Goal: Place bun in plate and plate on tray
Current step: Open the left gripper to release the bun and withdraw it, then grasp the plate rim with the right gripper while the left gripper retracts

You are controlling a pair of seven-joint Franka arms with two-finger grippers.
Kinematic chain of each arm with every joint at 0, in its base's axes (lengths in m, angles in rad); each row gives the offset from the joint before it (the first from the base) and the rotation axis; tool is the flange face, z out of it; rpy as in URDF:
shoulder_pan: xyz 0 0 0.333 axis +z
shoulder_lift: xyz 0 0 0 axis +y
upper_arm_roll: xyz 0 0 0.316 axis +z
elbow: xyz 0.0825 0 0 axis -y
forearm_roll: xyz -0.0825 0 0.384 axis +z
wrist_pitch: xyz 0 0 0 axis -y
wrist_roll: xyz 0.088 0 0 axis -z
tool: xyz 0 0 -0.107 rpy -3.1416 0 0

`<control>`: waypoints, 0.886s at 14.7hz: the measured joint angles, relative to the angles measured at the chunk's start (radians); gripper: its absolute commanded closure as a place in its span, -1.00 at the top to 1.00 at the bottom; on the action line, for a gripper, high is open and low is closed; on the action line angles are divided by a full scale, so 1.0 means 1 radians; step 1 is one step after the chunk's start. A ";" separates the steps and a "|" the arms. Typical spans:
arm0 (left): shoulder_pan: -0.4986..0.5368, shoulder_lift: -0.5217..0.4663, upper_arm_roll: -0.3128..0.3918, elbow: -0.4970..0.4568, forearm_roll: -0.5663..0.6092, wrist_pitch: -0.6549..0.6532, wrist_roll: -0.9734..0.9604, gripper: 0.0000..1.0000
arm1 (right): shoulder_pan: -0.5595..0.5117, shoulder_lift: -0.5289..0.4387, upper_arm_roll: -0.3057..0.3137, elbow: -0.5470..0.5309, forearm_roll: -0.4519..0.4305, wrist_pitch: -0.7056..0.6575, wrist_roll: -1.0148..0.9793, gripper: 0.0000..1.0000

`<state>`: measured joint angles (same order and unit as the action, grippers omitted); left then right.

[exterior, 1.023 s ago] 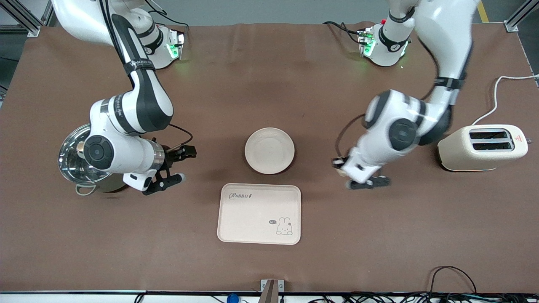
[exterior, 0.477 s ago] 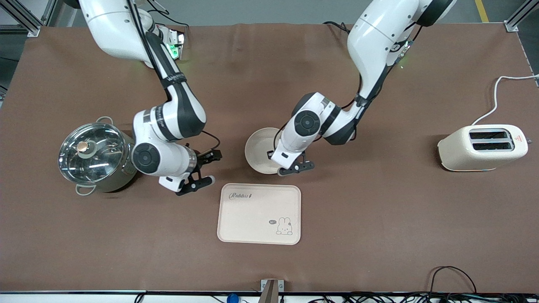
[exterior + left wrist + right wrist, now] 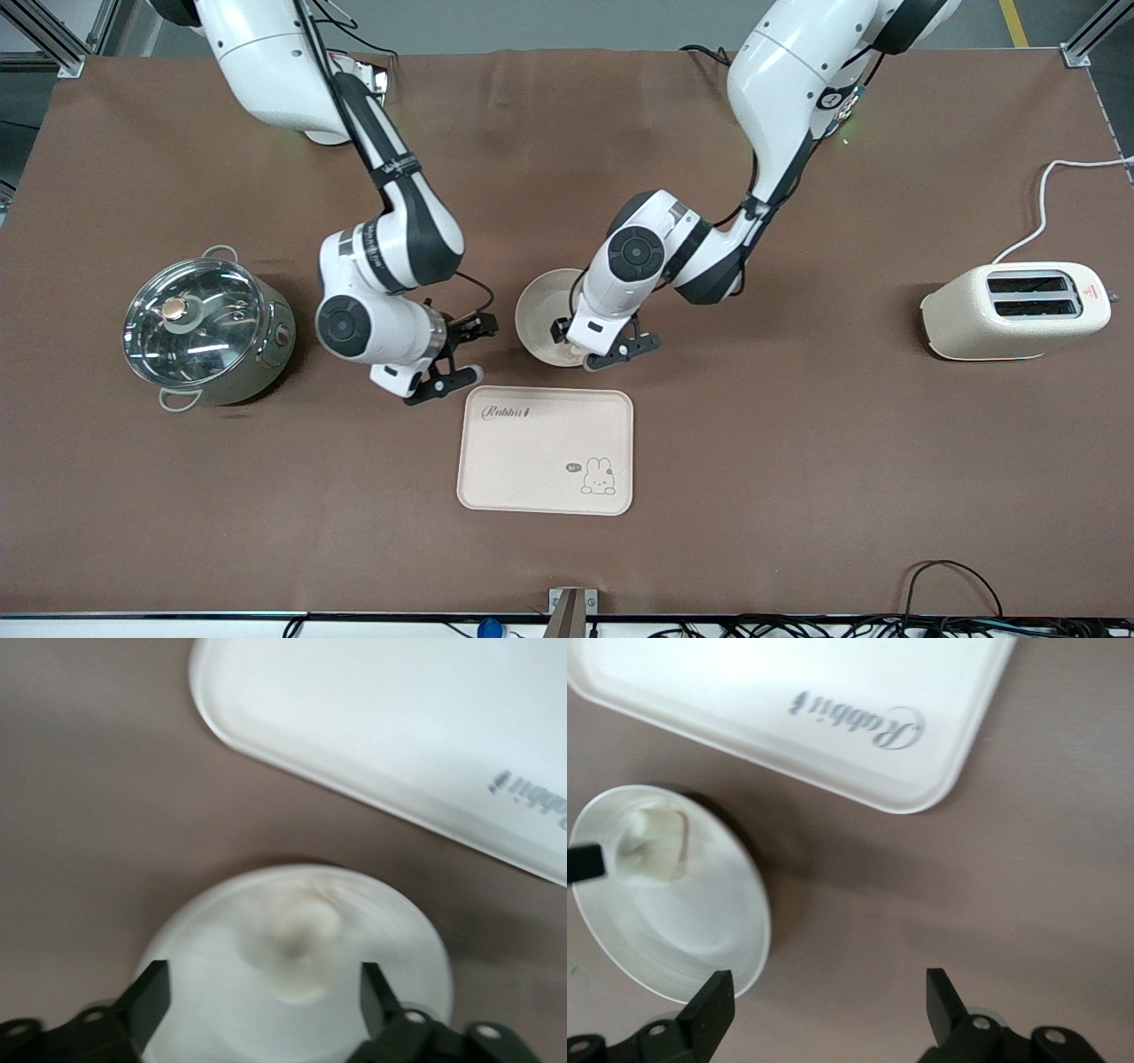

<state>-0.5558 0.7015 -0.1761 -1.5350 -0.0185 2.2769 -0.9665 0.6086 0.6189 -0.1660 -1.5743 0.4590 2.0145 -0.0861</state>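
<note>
Front view: bun [image 3: 574, 353] in plate [image 3: 537, 312] (rim-side)

The bun [image 3: 301, 943] was pale cream, the plate [image 3: 534, 312] plain cream-white, and the tray [image 3: 545, 450] cream with dark "Rabbit" lettering and a small rabbit drawing. The table [image 3: 797, 461] was brown, the toaster [image 3: 1014, 310] cream, the pot [image 3: 205, 324] shiny silver.

Front view: even overhead light, sharp, soft short shadows under both arms; specular glare on the pot lid [image 3: 190, 317]. Left wrist view: motion-blurred, plate [image 3: 407, 943] smeared, upper right washed out. Right wrist view: mild blur, tray [image 3: 726, 704] overexposed at top.
</note>
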 measured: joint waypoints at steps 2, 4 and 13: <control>0.084 -0.068 0.003 0.015 0.033 -0.123 0.167 1.00 | 0.031 0.005 0.000 -0.007 0.036 0.016 0.003 0.66; 0.206 -0.151 0.005 0.018 0.037 -0.216 0.384 1.00 | 0.055 0.017 0.000 -0.009 0.061 0.031 0.003 0.58; 0.550 -0.497 0.001 0.024 0.036 -0.575 0.787 1.00 | 0.094 0.082 -0.001 -0.019 0.069 0.100 0.003 0.31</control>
<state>-0.0063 0.2042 -0.1749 -1.5111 0.0178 1.7017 -0.1795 0.7028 0.7004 -0.1670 -1.5935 0.5283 2.1142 -0.0834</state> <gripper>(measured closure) 0.000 0.308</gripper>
